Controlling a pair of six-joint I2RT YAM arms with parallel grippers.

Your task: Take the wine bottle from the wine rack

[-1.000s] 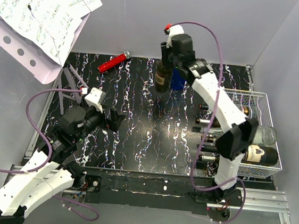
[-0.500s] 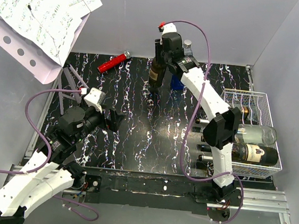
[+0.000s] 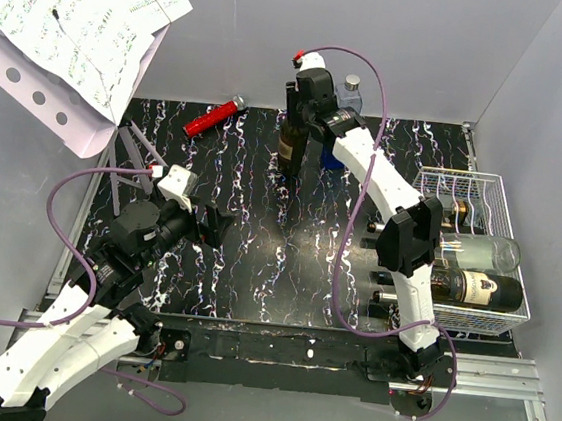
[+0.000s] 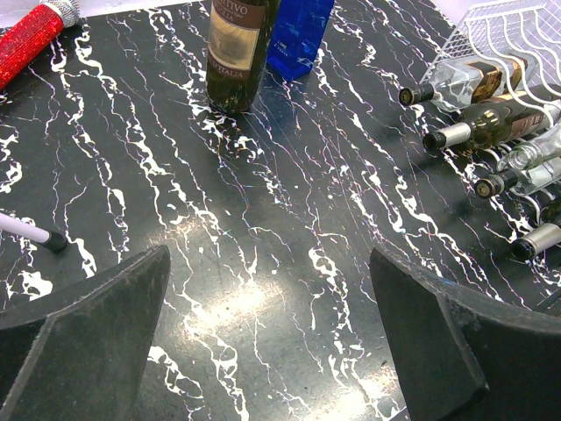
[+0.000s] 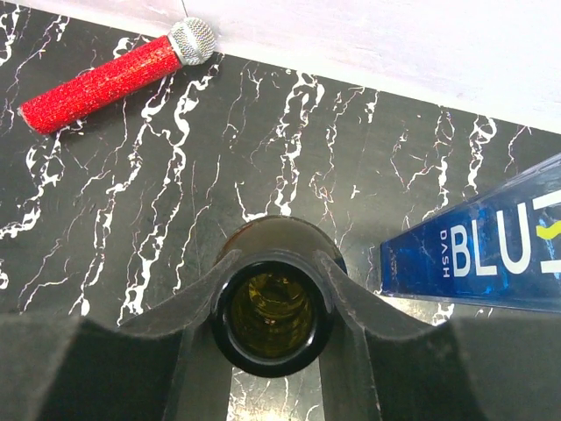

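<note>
Right gripper [image 5: 273,294] clamped on bottle [image 4: 235,48] neck; bottle upright at far table, well apart from rack [image 3: 466,174].
Risk: releasing before the base sits flat could tip it into the blue bottle [image 5: 473,254] just beside. Base contact unclear. Left gripper [image 4: 267,303] wide, empty. Arm hides part of the rack.

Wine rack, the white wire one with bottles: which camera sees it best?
The top external view: nearly the whole wine rack shows on the right, with bottles lying in it. The left wrist view catches only a corner, with bottle necks poking out. The right wrist view misses it.
</note>
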